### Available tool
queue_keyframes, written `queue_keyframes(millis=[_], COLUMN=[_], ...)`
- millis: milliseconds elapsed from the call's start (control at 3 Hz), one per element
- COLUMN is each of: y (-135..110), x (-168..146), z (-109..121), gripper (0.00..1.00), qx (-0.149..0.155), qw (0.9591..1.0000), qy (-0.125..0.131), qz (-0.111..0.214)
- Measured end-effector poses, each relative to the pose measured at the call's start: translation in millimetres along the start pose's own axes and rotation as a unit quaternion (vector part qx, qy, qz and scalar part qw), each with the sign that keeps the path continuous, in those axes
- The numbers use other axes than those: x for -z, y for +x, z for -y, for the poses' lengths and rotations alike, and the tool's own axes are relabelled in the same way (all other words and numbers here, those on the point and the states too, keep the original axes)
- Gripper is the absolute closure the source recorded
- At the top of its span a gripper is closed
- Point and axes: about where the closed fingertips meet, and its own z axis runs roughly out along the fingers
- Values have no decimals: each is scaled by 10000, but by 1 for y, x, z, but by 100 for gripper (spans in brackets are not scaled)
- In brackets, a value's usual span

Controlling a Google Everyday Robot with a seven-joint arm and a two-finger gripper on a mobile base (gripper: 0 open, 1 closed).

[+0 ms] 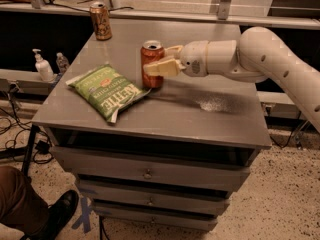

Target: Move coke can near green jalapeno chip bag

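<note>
The coke can point(151, 64), red with a silver top, stands upright on the grey cabinet top point(200, 114), right beside the right edge of the green jalapeno chip bag point(107, 91). The bag lies flat at the left of the top, light green with white "Kettle" lettering. My gripper point(161, 60) reaches in from the right on a white arm, and its cream fingers point(161, 67) are shut on the coke can's side.
A gold-brown can point(100, 20) stands at the far left corner of the top. A soap dispenser point(42, 67) and a small bottle point(62, 62) stand on a lower shelf at the left. A person's leg and shoe point(35, 211) are at the bottom left. The cabinet has several drawers point(147, 173).
</note>
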Motion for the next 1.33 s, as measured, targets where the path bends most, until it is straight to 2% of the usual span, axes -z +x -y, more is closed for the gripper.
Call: queue_keyframes(millis=[333, 1333], y=[10, 13], x=[-3, -2], z=[-7, -16], gripper=[82, 13], qx=[61, 19], qw=[10000, 9999], qy=[-68, -101], qz=[-9, 75])
